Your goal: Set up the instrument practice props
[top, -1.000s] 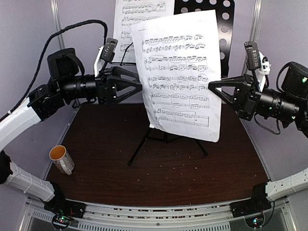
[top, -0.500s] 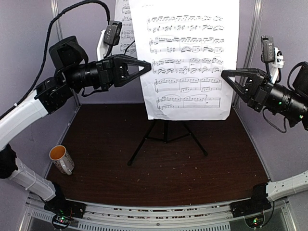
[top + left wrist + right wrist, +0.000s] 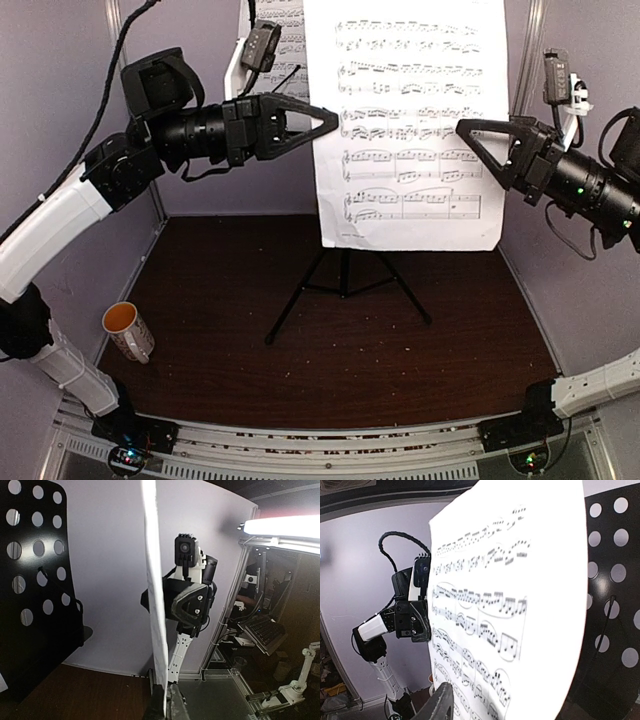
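A white sheet-music page hangs upright above the table, in front of the black music stand, whose tripod legs show below it. My left gripper is shut on the page's left edge; the left wrist view shows the page edge-on, pinched between the fingertips. My right gripper is open at the page's right edge. One finger stands in front of the page and the other is hidden behind it. A second page shows at the upper left. The perforated desk is behind.
A white mug with an orange inside stands on the brown table at the near left. Purple-grey walls close in the left, right and back sides.
My left gripper closed on the page's left edge and my right gripper's jaws parted. The page has moved up and to the right, and now hangs straight.
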